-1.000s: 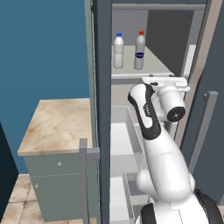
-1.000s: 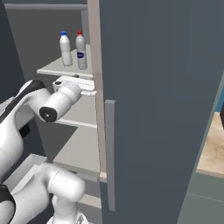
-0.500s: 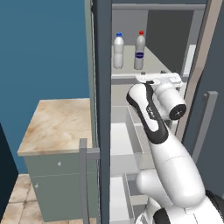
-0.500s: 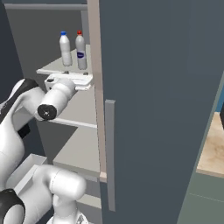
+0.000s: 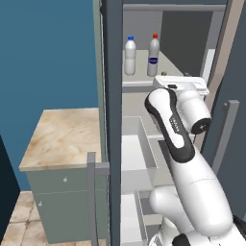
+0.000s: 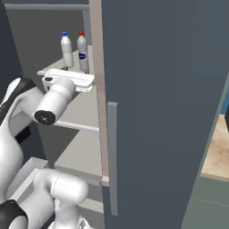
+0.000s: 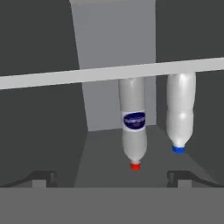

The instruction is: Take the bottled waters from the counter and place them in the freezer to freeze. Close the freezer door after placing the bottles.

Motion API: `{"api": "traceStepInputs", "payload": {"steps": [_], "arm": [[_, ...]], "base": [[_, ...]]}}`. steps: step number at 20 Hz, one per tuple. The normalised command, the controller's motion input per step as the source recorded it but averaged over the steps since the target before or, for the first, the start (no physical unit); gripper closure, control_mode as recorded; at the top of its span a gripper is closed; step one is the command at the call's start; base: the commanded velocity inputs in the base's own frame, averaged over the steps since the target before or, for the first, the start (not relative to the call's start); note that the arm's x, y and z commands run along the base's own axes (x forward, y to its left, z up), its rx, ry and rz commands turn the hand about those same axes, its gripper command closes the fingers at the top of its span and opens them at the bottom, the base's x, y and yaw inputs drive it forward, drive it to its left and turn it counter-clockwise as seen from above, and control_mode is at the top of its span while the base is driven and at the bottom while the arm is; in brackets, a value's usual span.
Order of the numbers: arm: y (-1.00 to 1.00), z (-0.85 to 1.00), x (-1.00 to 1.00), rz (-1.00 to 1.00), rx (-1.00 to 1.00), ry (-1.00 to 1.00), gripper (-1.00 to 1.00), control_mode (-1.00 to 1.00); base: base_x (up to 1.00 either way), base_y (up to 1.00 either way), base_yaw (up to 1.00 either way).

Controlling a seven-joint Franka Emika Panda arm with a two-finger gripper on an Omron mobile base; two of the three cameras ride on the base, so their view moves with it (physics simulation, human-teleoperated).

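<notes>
Two bottled waters stand upright side by side on a white shelf (image 5: 139, 84) inside the open freezer (image 5: 144, 29): the blue-capped one (image 5: 129, 56) (image 6: 67, 50) (image 7: 180, 111) and the red-capped one (image 5: 153, 56) (image 6: 82, 53) (image 7: 133, 122). My gripper (image 7: 111, 178) is open and holds nothing. It hangs in front of the shelf edge, short of the bottles, and points at them. My white hand (image 5: 181, 84) (image 6: 69, 78) sits just below and in front of them. The freezer door (image 6: 165, 89) stands open on the right, its bar handle (image 6: 112, 156) facing me.
A dark grey upright panel (image 5: 113, 120) with a bar handle (image 5: 91, 192) borders the freezer on the left. Beside it stands a beige-topped cabinet with drawers (image 5: 67, 137). White drawers (image 5: 137, 158) lie below the shelf. A beige top (image 6: 218, 152) shows at the far right.
My hand has crept slightly up and left as the arm's elbow sank. The bottles stay put and the gripper stays open.
</notes>
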Motion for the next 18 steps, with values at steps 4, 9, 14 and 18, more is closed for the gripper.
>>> {"api": "traceStepInputs", "payload": {"steps": [4, 9, 14, 18], "arm": [[0.06, 1.0, -0.63, 0.0, 0.45, 0.33, -1.0, -1.0], [0.1, 1.0, -0.59, 0.0, 0.41, 0.36, -1.0, -1.0], [0.29, 0.08, -0.15, 0.04, 0.0, 0.01, -1.0, -1.0], [0.87, 0.16, -1.0, 0.08, -0.15, -0.23, -1.0, -1.0]], "base": [[0.0, 0.0, 0.0], [0.0, 0.0, 0.0], [0.0, 0.0, 0.0], [0.0, 0.0, 0.0]]}}
